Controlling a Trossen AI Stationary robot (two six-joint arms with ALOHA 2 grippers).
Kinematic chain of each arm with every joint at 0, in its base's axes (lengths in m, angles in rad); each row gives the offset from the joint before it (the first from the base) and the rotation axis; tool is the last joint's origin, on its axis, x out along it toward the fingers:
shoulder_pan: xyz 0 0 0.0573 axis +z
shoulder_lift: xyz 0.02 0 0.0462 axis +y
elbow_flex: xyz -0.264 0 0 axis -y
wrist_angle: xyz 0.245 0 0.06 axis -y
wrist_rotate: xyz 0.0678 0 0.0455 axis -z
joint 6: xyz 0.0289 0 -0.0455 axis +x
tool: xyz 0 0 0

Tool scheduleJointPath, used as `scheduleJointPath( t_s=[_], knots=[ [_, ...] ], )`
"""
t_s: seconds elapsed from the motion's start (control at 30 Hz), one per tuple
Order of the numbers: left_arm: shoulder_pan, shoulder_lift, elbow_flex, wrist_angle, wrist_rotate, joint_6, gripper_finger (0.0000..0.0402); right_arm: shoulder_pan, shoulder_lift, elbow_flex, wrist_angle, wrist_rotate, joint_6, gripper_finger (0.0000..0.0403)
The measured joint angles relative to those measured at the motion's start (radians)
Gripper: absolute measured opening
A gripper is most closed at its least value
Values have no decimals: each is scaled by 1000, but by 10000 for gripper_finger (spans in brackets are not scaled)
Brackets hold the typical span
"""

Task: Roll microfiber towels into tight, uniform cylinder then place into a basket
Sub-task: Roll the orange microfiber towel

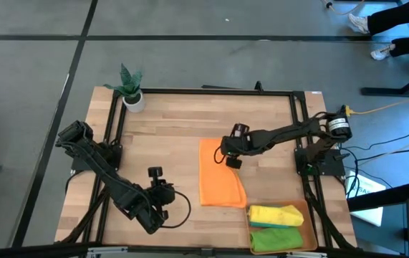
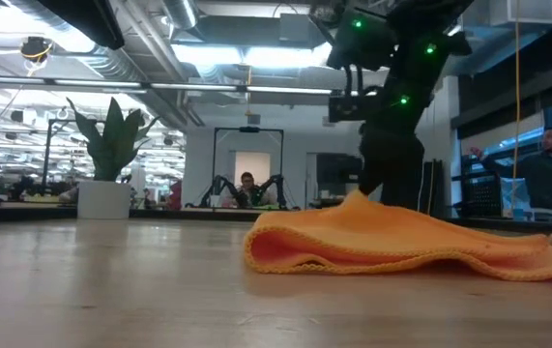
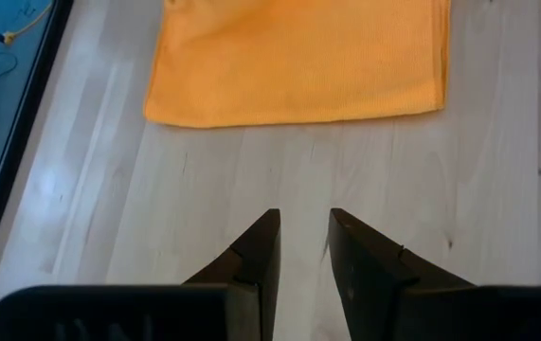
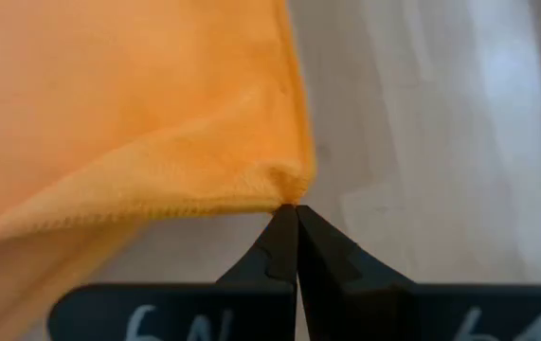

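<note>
The right tool (image 4: 296,213) is pinching, tips together, a corner of the soft, limp orange microfiber towel (image 4: 137,114), which is sagging on the wooden tabletop (image 1: 168,136); the left tool (image 3: 303,237) is waiting slightly apart.

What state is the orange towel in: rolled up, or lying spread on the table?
Spread, not rolled: the orange towel lies flat, one corner pinched and lifted by the shut right gripper.

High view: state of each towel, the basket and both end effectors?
orange towel: flat on the table, unrolled, one corner pinched.
yellow towel: rolled, in basket.
green towel: rolled, in basket.
teal towel: in basket.
basket: holds three towels.
right end effector: shut on orange towel's corner.
left end effector: open, empty.
</note>
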Motion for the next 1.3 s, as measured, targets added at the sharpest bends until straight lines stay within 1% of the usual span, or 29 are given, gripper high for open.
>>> scheduleJointPath(
  t_s=[0.27,0.43,0.5,0.63,0.73,0.9,1.0,1.07,1.13,1.2,1.3],
  knots=[
    [0,0,0,1,-4,0,84,0,-10,0,-157,136,-24,2],
    [0,0,0,2,-4,0,84,0,-10,0,-160,146,-27,3],
    [0,0,0,1,-4,0,84,0,-10,0,-160,127,-34,6],
    [0,0,0,2,-4,0,84,-1,-9,0,-154,50,-51,25],
    [0,0,0,2,-4,0,84,-3,-9,0,-147,43,-51,46],
    [0,0,0,2,-4,0,84,-4,-9,0,-147,44,-40,99],
    [0,0,0,3,-4,0,84,-4,-8,14,-180,69,42,135],
    [0,0,0,3,-4,0,84,-4,-7,45,-219,63,85,153],
    [0,0,0,3,-5,0,84,-4,-7,81,-245,32,136,166],
    [0,0,0,3,-5,0,84,-4,-7,118,-236,-20,181,173],
    [0,0,0,3,-5,0,84,10,-9,129,-122,-135,174,177]
  ],
)
